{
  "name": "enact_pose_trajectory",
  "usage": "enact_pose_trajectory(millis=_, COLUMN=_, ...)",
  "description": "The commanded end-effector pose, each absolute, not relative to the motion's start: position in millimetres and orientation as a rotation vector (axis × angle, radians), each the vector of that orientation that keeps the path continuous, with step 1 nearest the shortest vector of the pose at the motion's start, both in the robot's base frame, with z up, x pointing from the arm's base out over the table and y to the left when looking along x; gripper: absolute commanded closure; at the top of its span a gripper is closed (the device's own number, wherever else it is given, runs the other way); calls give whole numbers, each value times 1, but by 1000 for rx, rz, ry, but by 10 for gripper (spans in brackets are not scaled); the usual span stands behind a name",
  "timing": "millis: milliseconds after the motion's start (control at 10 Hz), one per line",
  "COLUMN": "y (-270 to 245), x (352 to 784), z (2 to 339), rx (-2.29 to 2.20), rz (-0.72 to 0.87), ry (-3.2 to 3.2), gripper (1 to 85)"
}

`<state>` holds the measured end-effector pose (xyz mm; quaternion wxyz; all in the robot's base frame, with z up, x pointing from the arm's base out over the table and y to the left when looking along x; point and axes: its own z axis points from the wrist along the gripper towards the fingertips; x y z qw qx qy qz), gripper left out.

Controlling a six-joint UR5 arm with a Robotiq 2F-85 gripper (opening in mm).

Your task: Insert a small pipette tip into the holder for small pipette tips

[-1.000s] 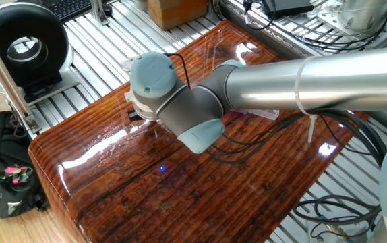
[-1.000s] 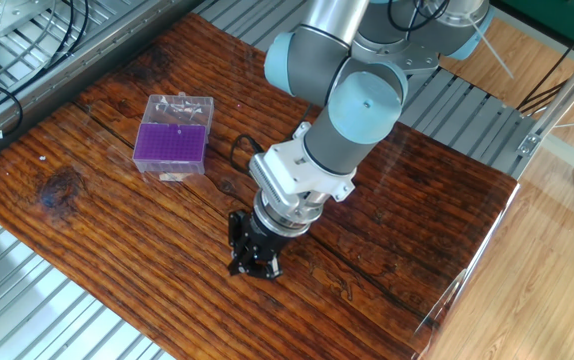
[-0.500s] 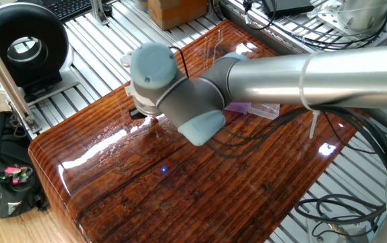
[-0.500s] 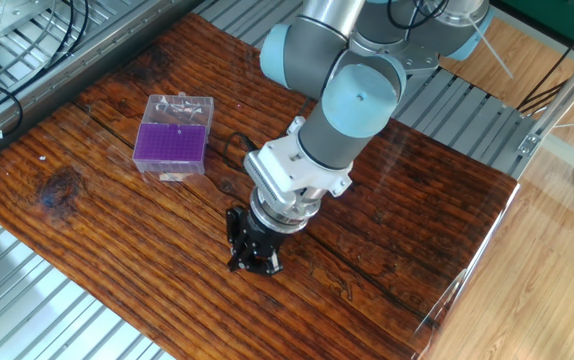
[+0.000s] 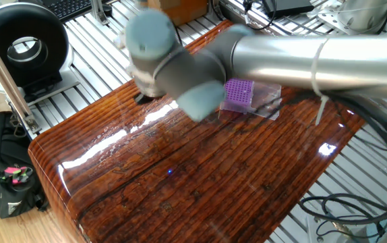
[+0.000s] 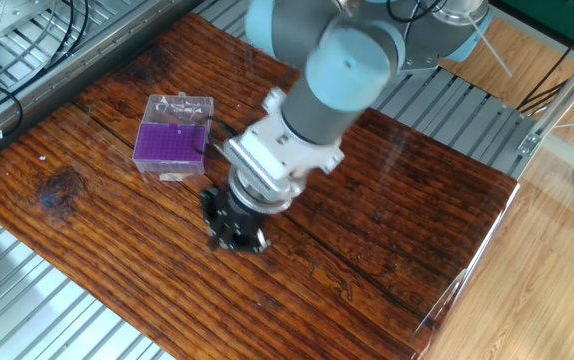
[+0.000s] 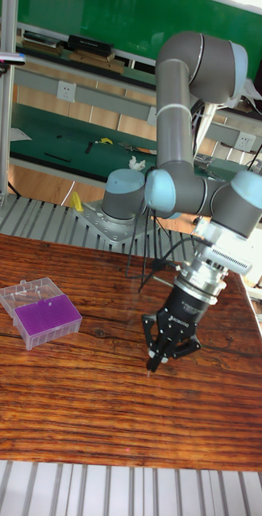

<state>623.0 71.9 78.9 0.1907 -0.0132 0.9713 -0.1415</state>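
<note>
The holder for small pipette tips (image 6: 172, 143) is a purple block joined to a clear plastic box part, lying on the wooden table (image 6: 87, 230); it also shows as the holder (image 7: 47, 315) and the holder (image 5: 239, 94). My gripper (image 7: 155, 357) points down over the table, to the right of the holder and a short gap from it. Its fingers are drawn together on a small pipette tip (image 7: 150, 367), a thin sliver sticking out below them. From the other side my gripper (image 6: 229, 238) sits just left of the holder. In the blurred fixed view the arm hides the fingertips.
A black round device (image 5: 21, 47) and a black bag (image 5: 1, 179) lie off the table's left side. A cardboard box (image 5: 176, 10) stands behind it. Cables (image 5: 335, 209) trail at the right. Metal rails (image 6: 27, 290) surround the wooden top.
The arm has lifted the gripper higher over the table, still carrying the tip. In one fixed view the holder, hidden behind the arm before, now shows.
</note>
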Motion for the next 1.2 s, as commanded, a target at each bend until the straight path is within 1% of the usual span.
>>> enact_pose_trajectory(millis=0, y=35, x=621, z=116, rx=-417, rz=-513, ry=2775, gripper=847)
enact_pose_trajectory(millis=100, y=24, x=614, z=118, rx=-544, rz=-539, ry=2801, gripper=847)
enact_pose_trajectory(millis=300, y=-1, x=604, z=121, rx=-813, rz=-659, ry=2817, gripper=847)
enact_pose_trajectory(millis=600, y=-29, x=582, z=119, rx=-1206, rz=-738, ry=2841, gripper=847)
enact_pose_trajectory(millis=800, y=-45, x=583, z=121, rx=-1412, rz=-806, ry=2777, gripper=847)
enact_pose_trajectory(millis=1000, y=-72, x=586, z=133, rx=-1640, rz=-965, ry=2688, gripper=847)
enact_pose_trajectory(millis=1100, y=-82, x=597, z=140, rx=-1735, rz=-1037, ry=2604, gripper=847)
